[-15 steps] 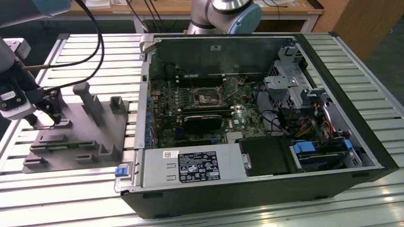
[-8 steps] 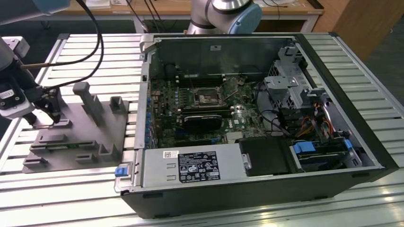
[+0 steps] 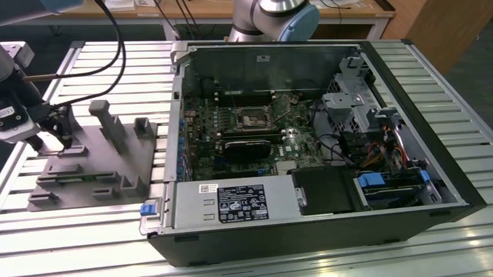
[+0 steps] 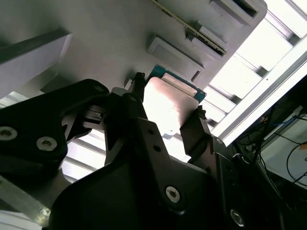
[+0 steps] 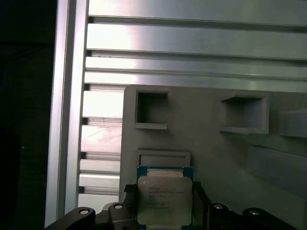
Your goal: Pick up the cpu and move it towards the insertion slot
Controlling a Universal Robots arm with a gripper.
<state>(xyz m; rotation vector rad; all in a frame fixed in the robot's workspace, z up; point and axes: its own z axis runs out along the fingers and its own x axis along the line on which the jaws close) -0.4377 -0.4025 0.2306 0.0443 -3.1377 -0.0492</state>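
Tool [image 4: 168, 105] straddles the cpu [image 5: 164, 199], apparently pinching its sides, at the grey fixture [image 5: 211, 143].

Cpu [image 5: 164, 199]: the edge towards the claw [image 5: 164, 188] body is cut off by the picture's edge in the first wrist view. Whether its underside touches the grey fixture [image 5: 211, 143] cannot be determined. Insertion slot [image 3: 252, 120]: interior too small to assess in the exterior view.
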